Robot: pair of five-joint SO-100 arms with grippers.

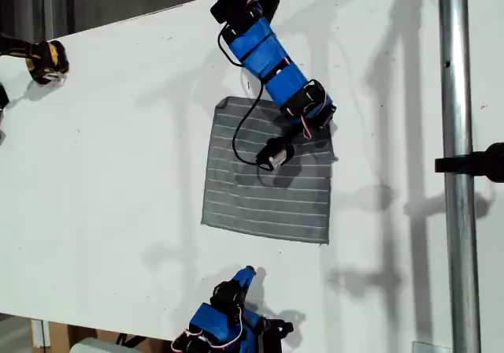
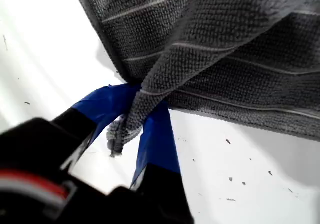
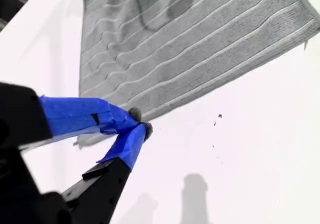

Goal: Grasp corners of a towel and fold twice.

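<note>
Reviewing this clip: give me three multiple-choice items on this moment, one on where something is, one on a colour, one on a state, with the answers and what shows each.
1. Where does the towel lie?
A. flat on the white table
B. draped over the metal pole
C. on the floor

2. What colour is the tape on the fingers of my second gripper?
A. red
B. blue
C. yellow

3. What is my first gripper doing?
A. hanging open above bare table
B. shut on nothing
C. pinching a towel corner

Answers: 1 A, the exterior view shows it spread on the table. 2 B, the second wrist view shows blue tape. 3 C, the first wrist view shows fabric clamped between the fingers.
</note>
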